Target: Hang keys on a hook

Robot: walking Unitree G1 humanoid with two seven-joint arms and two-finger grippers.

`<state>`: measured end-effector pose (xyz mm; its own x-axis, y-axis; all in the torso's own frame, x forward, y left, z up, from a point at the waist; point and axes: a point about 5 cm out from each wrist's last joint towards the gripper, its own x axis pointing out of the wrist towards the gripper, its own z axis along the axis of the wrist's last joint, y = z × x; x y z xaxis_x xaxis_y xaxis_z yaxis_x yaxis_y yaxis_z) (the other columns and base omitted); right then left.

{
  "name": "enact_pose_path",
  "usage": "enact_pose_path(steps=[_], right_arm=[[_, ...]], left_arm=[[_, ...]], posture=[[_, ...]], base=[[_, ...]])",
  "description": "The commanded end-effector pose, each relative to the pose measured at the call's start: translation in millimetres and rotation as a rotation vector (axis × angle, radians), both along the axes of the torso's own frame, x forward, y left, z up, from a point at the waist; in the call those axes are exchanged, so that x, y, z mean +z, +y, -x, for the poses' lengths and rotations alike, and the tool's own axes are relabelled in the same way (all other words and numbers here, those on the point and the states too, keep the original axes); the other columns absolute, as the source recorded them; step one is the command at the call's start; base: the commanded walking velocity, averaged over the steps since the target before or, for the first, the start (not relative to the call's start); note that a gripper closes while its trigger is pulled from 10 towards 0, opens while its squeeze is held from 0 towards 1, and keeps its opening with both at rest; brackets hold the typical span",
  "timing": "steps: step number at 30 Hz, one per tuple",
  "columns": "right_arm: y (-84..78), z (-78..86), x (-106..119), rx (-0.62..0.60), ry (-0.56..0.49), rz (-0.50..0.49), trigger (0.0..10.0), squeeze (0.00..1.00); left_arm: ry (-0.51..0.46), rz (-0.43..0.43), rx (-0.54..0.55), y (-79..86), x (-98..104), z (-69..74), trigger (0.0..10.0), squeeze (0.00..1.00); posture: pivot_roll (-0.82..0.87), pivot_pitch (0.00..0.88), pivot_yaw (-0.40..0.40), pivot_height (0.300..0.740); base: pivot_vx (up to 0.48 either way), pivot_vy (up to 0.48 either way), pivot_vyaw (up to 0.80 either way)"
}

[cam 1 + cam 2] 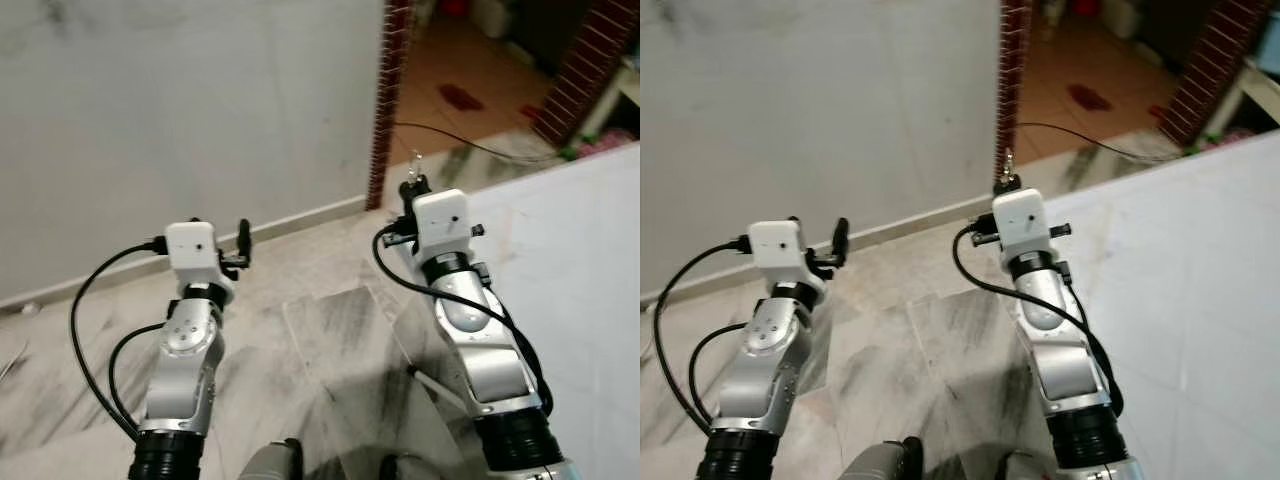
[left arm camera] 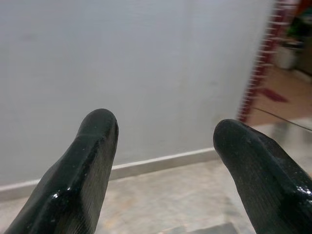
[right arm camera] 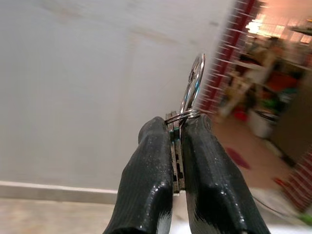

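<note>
Pinching a small bunch of keys [image 3: 176,156] between its two black fingers [image 3: 146,185], the right gripper [image 3: 176,146] is held out ahead of the robot, toward the grey wall [image 1: 180,110] and the brick edge of a doorway [image 1: 392,90]. From the head, most of that gripper is hidden behind its white wrist housing; just a sliver of metal [image 1: 416,160] pokes up past it, too small to read as keys. The right wrist view makes the hold plain: flat key blades are clamped edge-on between the pads, and a silver ring [image 3: 193,85] stands upright above the fingertips. How many keys there are cannot be told.

On the left, the left gripper [image 2: 163,131] hovers over the marble floor [image 1: 330,320], its fingers spread wide with nothing between them; the head views show only one black fingertip [image 1: 243,235] beside its housing.

Far right, beyond the doorway, a room with a reddish floor [image 1: 450,80] is blurred, its clutter indistinct. A black cable [image 1: 470,143] trails across the threshold. At the near right a pale flat surface [image 1: 570,260] is cut off by the frame edge.
</note>
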<state>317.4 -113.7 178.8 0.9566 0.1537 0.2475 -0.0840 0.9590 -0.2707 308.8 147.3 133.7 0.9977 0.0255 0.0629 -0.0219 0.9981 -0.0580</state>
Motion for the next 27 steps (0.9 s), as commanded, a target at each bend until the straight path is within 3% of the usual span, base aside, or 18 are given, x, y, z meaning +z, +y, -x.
enact_pose_path(steps=[1,24,27], right_arm=[[4.5,0.3,3,0.018,-0.013,-0.008,10.0,0.00],[8.6,-5.8,4,0.047,-0.015,-0.034,10.0,0.00],[8.2,-6.1,5,0.045,-0.016,-0.044,10.0,0.00]], left_arm=[[0.007,-0.011,0.029,4.6,-1,-0.8,10.0,0.00],[0.049,0.003,0.050,9.5,-9,2.3,10.0,0.00],[0.060,0.011,0.048,10.9,-10,3.8,10.0,0.00]], posture=[[0.02,0.174,0.060,0.740],[0.05,0.149,0.031,0.740],[0.05,0.150,0.030,0.740]], base=[[0.000,0.000,0.80],[0.000,0.000,0.80],[0.000,0.000,0.00]])
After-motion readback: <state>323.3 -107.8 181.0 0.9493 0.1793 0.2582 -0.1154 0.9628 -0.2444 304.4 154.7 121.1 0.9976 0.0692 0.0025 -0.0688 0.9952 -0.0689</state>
